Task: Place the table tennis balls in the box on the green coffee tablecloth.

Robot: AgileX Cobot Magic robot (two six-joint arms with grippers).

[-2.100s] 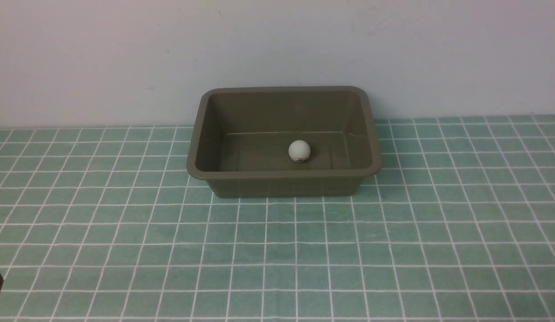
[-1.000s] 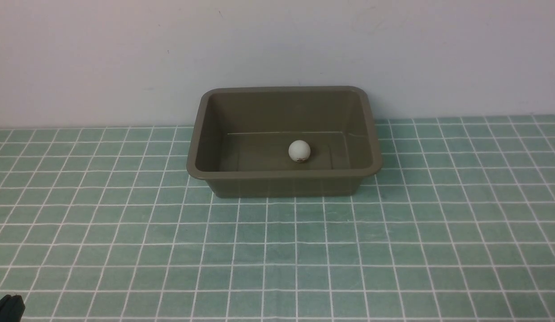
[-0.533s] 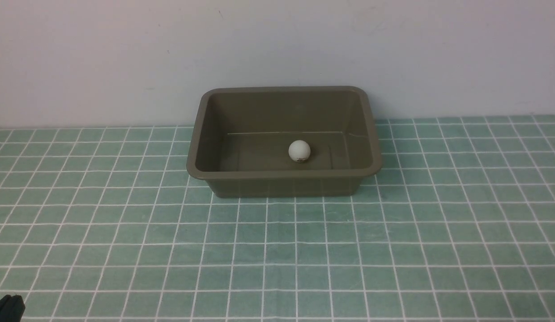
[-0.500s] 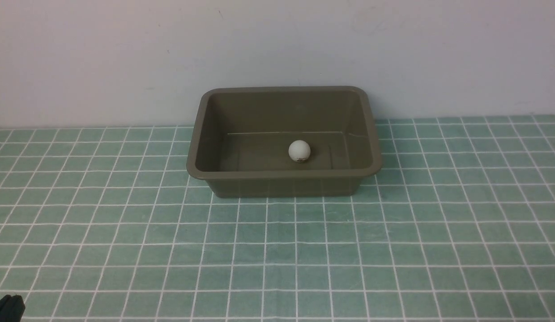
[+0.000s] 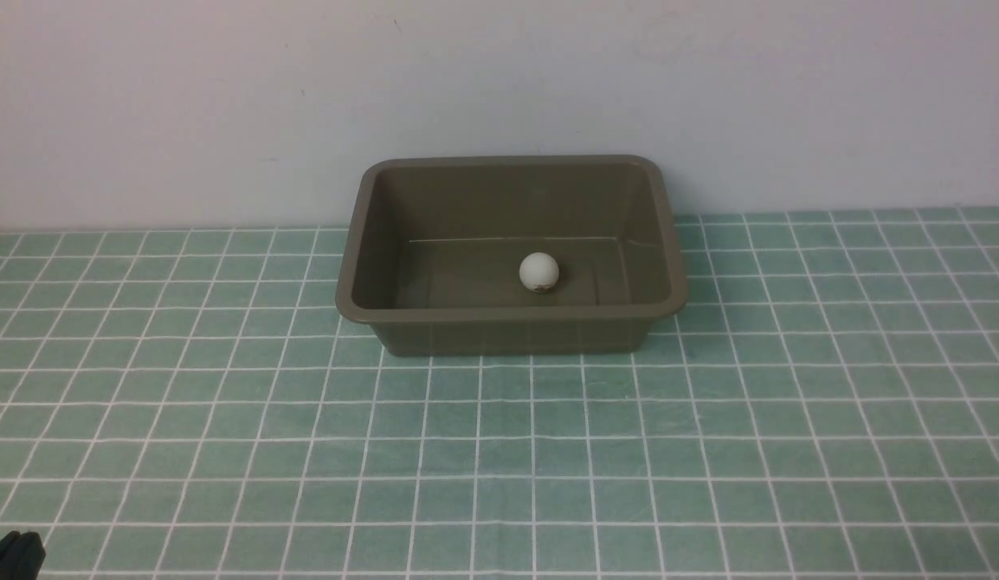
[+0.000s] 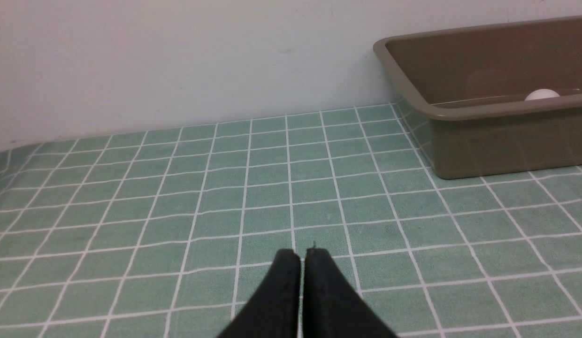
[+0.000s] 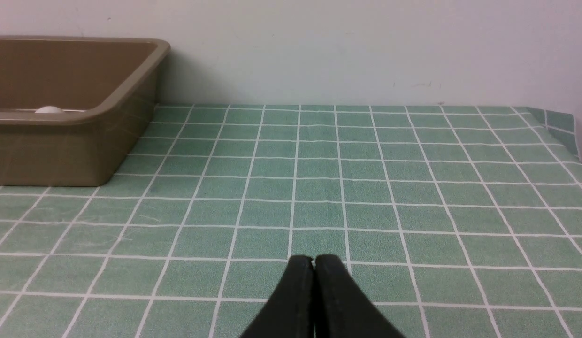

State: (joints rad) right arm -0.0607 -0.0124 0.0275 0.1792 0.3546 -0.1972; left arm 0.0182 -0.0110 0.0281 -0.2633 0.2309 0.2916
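1. Here, the table tennis ball (image 5: 539,271) rests on the floor of the box (image 5: 511,310), a little toward the near wall and free of all four walls; judged against the task, the placing step appears complete, since no other ball shows on the cloth in any view.
2. The box stands upright on the green coffee tablecloth (image 5: 499,451), its far wall close to the pale back wall (image 5: 185,105); its sloping sides and flared rim probably keep the light ball from rolling out.
3. The cloth covers the counter flat, so the box sits level and the ball lies at rest.
4. The left claw (image 6: 302,256) has its two dark fingers pressed together with only a hairline seam between them and nothing pinched; it is held low over the cloth, well apart from the box, pointing toward the back wall. In the front view only a dark tip shows at the near left corner (image 5: 14,554).
5. The right claw (image 7: 314,261) is likewise pressed together and empty, low over bare cloth on the opposite side of the box; it does not appear in the front view.
6. Both arms thus seem parked clear of the box, leaving its opening unobstructed.
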